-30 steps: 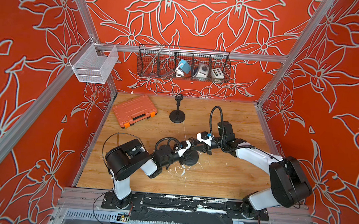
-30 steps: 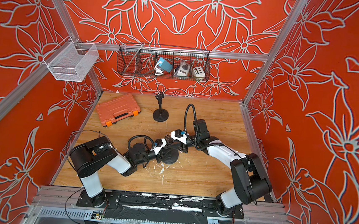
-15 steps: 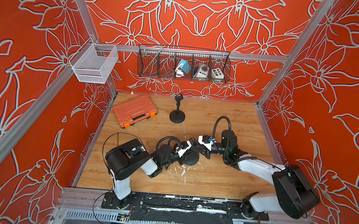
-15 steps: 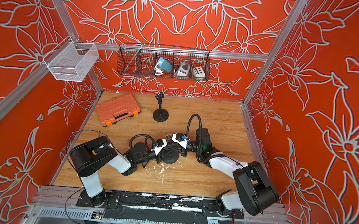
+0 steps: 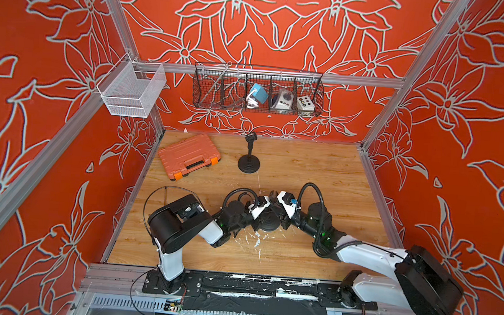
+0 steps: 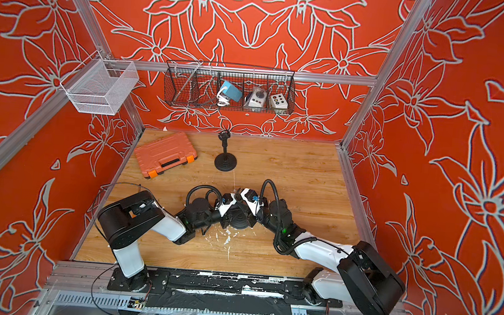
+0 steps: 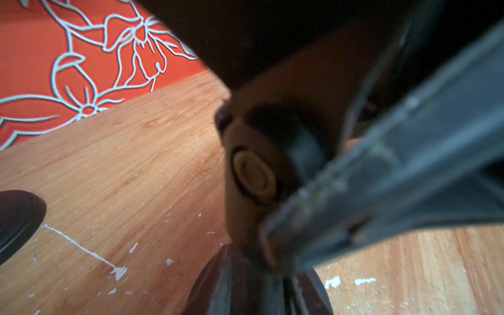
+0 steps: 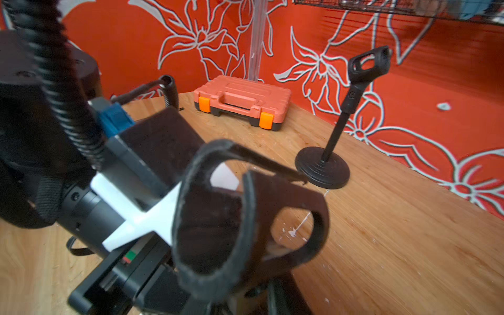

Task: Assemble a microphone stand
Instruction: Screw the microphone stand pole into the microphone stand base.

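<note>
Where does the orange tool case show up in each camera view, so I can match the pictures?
A top view: orange tool case, closed, at the back-left corner of the wooden table.
A top view: the case, same back-left corner.
Left wrist: not in it.
Right wrist: the case, far across the table, handle side facing the camera.
Shared landmark: the upright microphone stand beside the case.

In both top views the 2 wrists hide the fingers over the round black base (image 5: 269,225). A blurred, close-up black plastic microphone clip (image 8: 286,191) crowds the right wrist view.
</note>
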Robot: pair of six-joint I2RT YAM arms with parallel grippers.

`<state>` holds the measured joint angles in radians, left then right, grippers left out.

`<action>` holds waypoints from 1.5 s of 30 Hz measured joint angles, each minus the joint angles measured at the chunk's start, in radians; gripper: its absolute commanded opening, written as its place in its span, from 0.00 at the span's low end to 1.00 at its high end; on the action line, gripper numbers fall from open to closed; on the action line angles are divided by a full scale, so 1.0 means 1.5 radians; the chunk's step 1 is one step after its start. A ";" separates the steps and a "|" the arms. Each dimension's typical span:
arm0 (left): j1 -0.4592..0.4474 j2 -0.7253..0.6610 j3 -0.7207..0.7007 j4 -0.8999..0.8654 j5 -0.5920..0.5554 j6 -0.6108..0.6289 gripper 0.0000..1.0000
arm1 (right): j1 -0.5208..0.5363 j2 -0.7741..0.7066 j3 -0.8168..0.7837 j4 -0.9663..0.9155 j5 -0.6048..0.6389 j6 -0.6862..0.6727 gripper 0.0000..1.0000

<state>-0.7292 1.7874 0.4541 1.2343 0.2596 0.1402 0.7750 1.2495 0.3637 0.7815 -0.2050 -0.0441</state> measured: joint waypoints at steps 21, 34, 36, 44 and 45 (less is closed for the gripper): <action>-0.003 -0.003 -0.033 0.056 -0.011 -0.027 0.00 | -0.142 -0.108 0.018 -0.189 -0.189 -0.027 0.50; -0.002 -0.031 -0.054 0.040 -0.009 -0.023 0.00 | -0.159 -0.020 0.113 -0.305 -0.423 -0.211 0.51; -0.002 -0.032 -0.053 0.038 -0.008 -0.021 0.00 | -0.159 0.003 0.128 -0.307 -0.426 -0.214 0.50; -0.002 -0.032 -0.053 0.037 -0.007 -0.020 0.02 | -0.159 0.060 0.151 -0.253 -0.424 -0.169 0.46; -0.002 -0.032 -0.053 0.036 -0.007 -0.020 0.03 | -0.158 0.063 0.148 -0.235 -0.419 -0.153 0.43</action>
<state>-0.7322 1.7397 0.3752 1.2881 0.2485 0.1108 0.5377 1.3445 0.5854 0.4294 -0.8330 -0.2741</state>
